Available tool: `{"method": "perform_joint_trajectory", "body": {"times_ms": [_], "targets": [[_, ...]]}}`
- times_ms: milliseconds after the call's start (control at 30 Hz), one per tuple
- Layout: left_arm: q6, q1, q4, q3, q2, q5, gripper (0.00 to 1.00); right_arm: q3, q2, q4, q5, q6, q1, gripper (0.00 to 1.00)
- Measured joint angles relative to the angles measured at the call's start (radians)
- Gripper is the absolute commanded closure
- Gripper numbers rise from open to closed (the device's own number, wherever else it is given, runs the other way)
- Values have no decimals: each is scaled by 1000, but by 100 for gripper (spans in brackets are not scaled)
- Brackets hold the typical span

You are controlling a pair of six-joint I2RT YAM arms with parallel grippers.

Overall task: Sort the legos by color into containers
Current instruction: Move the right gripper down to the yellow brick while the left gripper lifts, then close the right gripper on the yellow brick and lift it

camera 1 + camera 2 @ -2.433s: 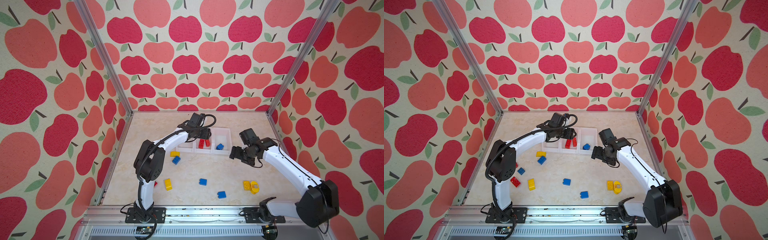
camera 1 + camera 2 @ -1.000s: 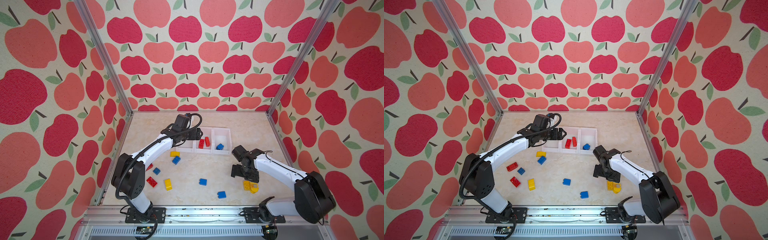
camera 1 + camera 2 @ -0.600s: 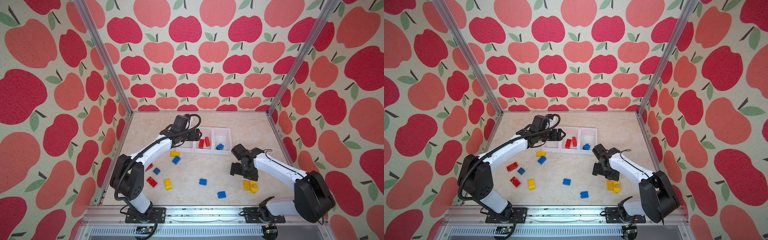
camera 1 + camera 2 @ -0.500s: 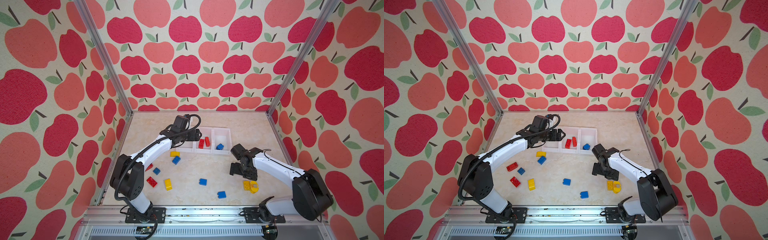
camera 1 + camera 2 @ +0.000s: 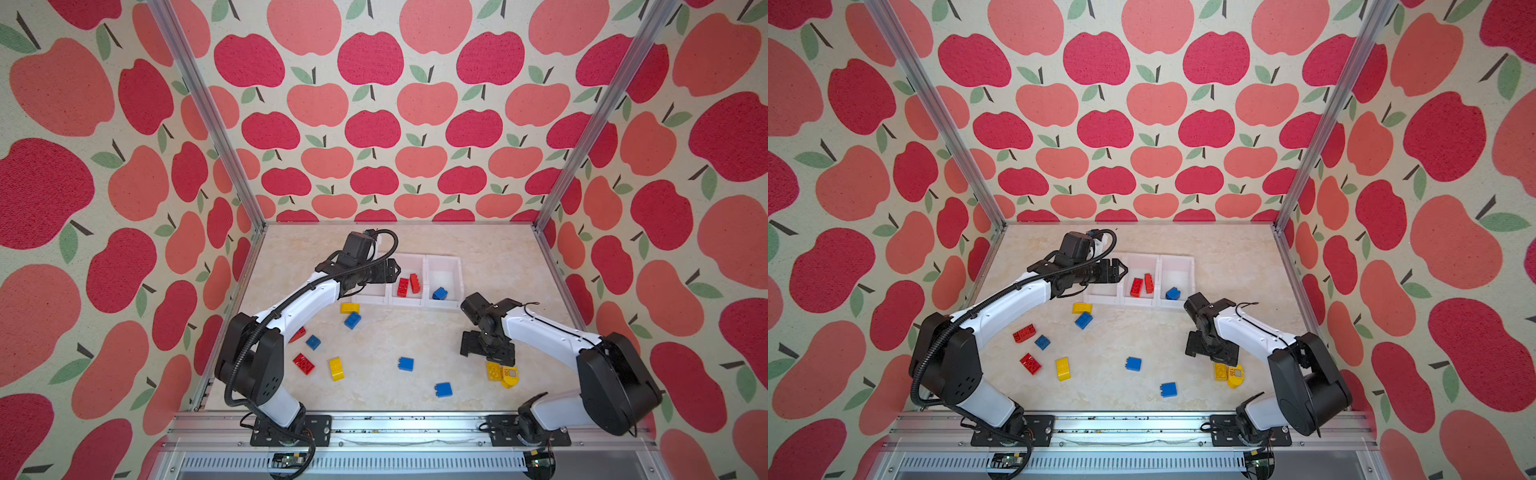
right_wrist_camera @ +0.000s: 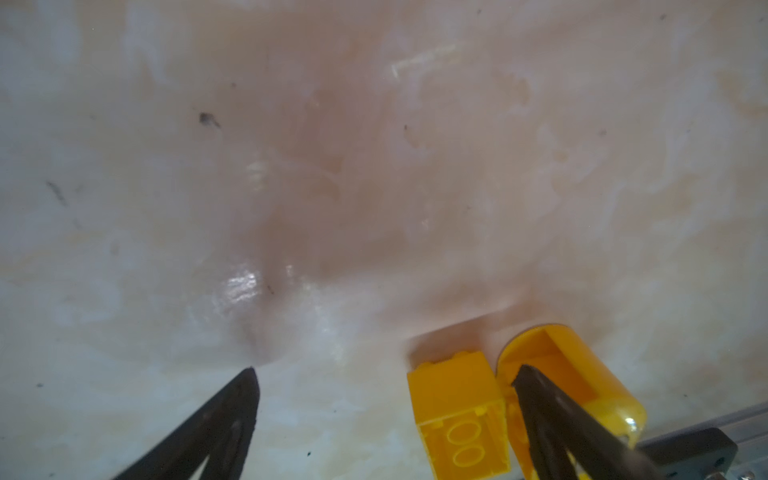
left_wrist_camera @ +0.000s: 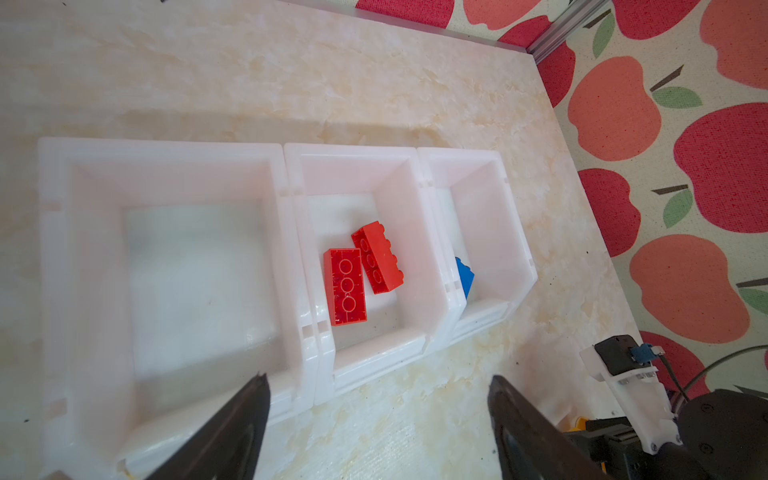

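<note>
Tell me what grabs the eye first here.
Loud apple wallpaper covers the walls. At the back, white bins hold two red legos in the middle and one blue lego on the right, with the open left gripper hovering at their left end. Front right, the open right gripper sits low by two yellow legos.

Around my workspace, three walls carry a red-and-salmon apple print on cream. Aluminium posts stand at the back corners. The floor is glossy beige marble-look board, evenly lit.
</note>
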Motion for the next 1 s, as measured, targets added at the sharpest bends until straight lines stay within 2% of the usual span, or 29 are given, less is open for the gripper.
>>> {"method": "perform_joint_trajectory", "body": {"times_ms": [100, 333, 800, 1000], "targets": [[0, 0, 2, -4, 0, 0, 15, -11, -5, 0, -6, 5, 0, 3], [-2, 5, 3, -11, 0, 3, 16, -45, -19, 1, -18, 30, 1, 21], [-23, 14, 9, -48, -34, 3, 16, -54, -19, 22, -29, 59, 39, 68], [-35, 30, 14, -108, -98, 2, 15, -6, -14, 6, -27, 55, 53, 75]]}}
